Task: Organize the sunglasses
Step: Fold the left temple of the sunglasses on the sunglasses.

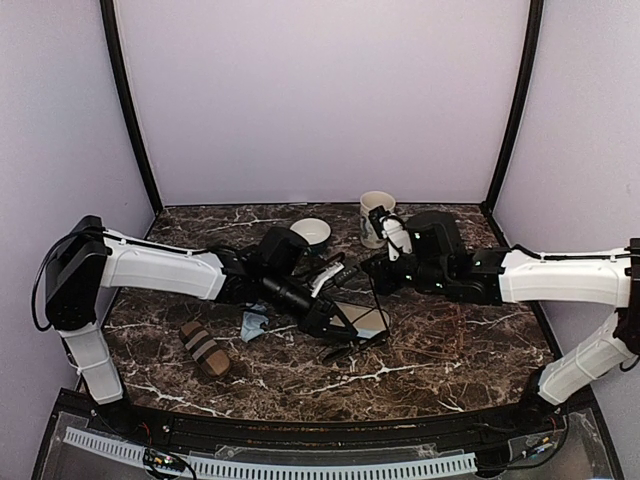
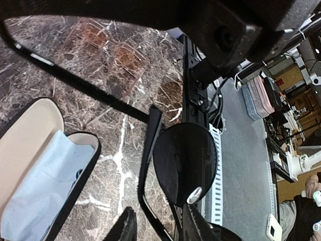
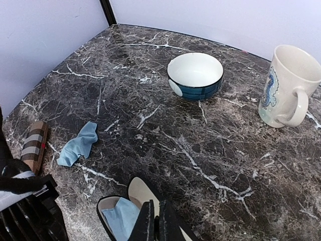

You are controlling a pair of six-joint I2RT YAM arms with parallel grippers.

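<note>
The left arm (image 1: pixel 160 268) and right arm (image 1: pixel 560 275), rising from the near corners of the tabletop (image 1: pixel 450 355), share smooth white shells on their long links, bulky black joint housings and looping thin black cables (image 1: pixel 38 288), ending in the black two-finger left gripper (image 2: pixel 160 228) and right gripper (image 3: pixel 155 213).

Dark brown marble surface (image 1: pixel 450 360), white veins. Pale lilac walls (image 1: pixel 320 90) behind and either side of surface; black posts (image 1: pixel 133 110) at its rear corners. Black rail (image 1: pixel 330 430) along its near edge. Even, soft light.
</note>
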